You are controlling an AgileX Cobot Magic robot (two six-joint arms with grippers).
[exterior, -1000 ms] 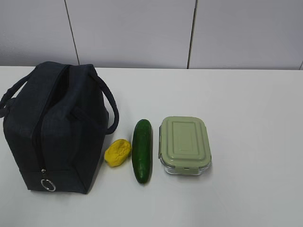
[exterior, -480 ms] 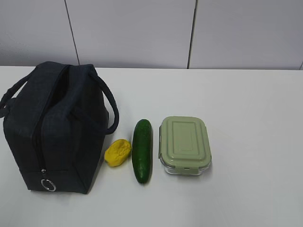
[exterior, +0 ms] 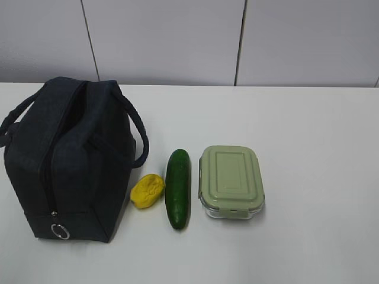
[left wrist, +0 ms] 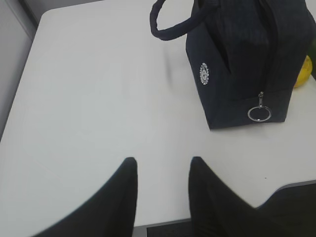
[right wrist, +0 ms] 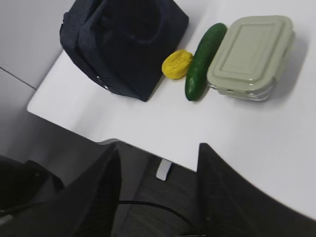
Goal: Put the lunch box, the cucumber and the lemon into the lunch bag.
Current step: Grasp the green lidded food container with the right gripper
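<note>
Lunch items lined up beside lunch bag (exterior: 68,163), both grippers apart and empty
Exterior: lemon (exterior: 147,190) just right of the bag, cucumber (exterior: 178,188) next, lunch box (exterior: 231,181) furthest right, all on white table (exterior: 308,142). Left wrist: left gripper (left wrist: 162,190) partly open, holding nothing, over bare table near the bag's ring pull (left wrist: 259,113). Right wrist: right gripper (right wrist: 158,180) open wider, empty, off the table edge, well apart from the bag

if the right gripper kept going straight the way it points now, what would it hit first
Probably the bare white table near its front edge, short of the dark green cucumber and the sage-lidded clear lunch box. The open right gripper grips nothing; depth is hard to judge from the wrist view.
</note>
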